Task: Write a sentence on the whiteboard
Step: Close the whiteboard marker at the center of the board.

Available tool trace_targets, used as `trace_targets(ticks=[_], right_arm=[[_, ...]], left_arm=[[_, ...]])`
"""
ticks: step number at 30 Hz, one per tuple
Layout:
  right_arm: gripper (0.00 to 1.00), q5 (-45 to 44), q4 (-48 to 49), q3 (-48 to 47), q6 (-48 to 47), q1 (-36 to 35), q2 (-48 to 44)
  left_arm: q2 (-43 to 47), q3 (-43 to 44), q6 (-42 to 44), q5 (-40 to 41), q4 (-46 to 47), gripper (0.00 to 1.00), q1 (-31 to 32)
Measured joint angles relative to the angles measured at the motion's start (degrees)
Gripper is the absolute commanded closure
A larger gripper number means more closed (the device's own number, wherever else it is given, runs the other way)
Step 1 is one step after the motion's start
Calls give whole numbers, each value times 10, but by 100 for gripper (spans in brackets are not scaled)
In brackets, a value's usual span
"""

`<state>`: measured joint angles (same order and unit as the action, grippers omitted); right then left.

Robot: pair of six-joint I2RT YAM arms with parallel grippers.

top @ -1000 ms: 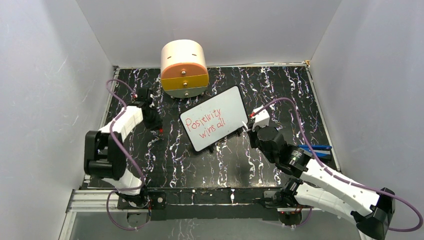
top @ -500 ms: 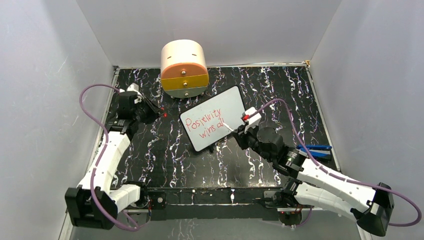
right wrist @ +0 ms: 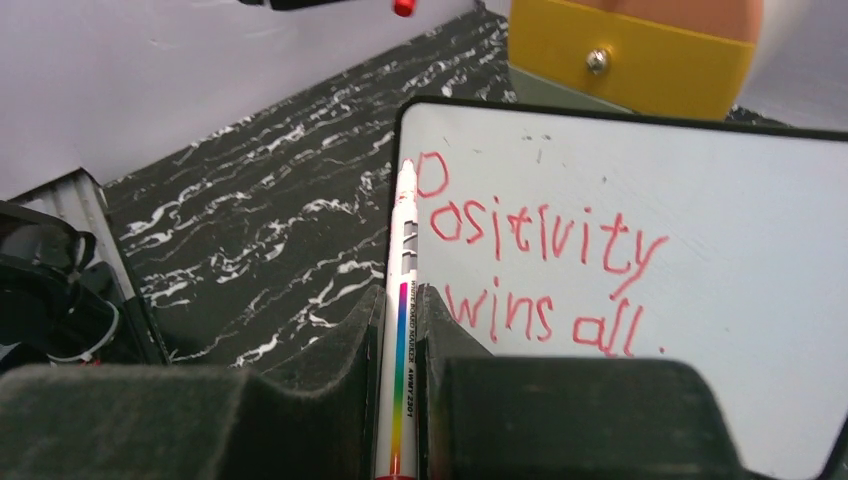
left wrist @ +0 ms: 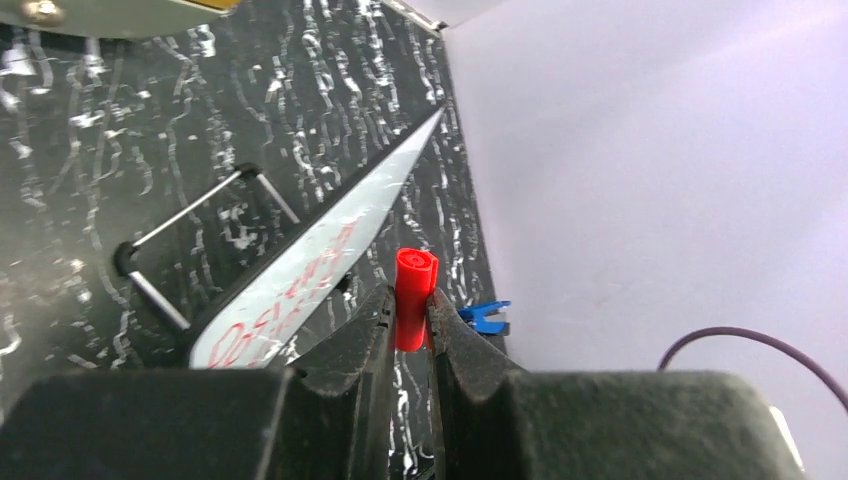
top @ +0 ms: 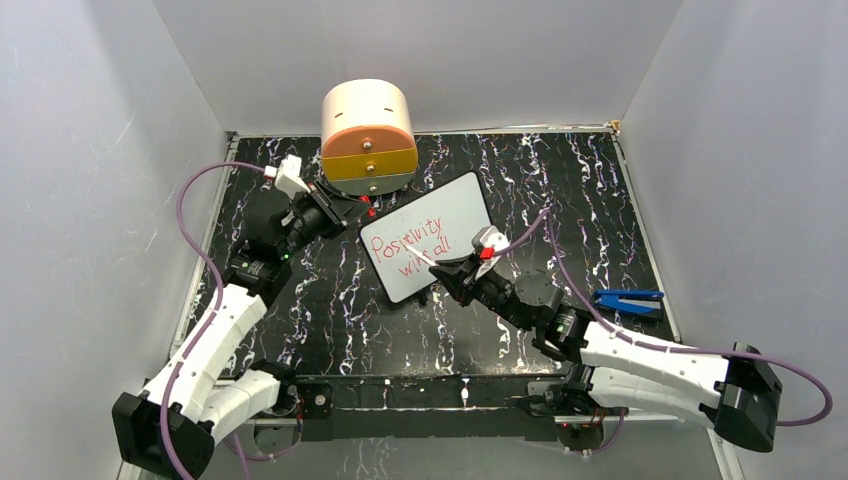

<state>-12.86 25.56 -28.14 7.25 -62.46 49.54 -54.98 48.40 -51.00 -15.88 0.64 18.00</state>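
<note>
While the right hand [right wrist: 400, 300] grips a whiteboard marker [right wrist: 404, 240] with its jaws pinched tight on the barrel, the uncapped tip hangs well above the middle of the sentence [right wrist: 530, 270]. It does not touch the surface. The likeliest fault from here is a stray red stroke or a smear through the letters, caused by any dip or sideways drift of that arm while the tip is bare.

The left hand [left wrist: 410, 305] is closed almost fully on a red cap [left wrist: 414, 290], held near the round drawer unit [top: 368, 135] and well apart from the marker. If capping comes next, the two must meet nearly in line. A skewed approach could push the marker back through the fingers, knock the cap loose or put ink on the pads. From the left wrist view the board seems to stand tilted, with a wire frame [left wrist: 190, 250] behind it, so a shove might tip or slide it.

The whiteboard [top: 455, 205] sits mid-table [top: 330, 320], turned at an angle just in front of the drawer unit. It is white with a thin black rim and rounded corners. It bears two slanted red lines reading "Positivity wins all", uneven but legible, and the sentence looks complete.
</note>
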Motion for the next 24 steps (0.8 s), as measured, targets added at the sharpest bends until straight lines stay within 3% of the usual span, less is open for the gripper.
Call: trace_targets(ticks=[11,24], right_arm=[[100,-16,181,18,-42,-21,39],[100,-49,267,37,-57,-21,66]], left_arm=[[-13,-47,-87,33,152,100,78],[-16,-73,-158,37,209,100,106]])
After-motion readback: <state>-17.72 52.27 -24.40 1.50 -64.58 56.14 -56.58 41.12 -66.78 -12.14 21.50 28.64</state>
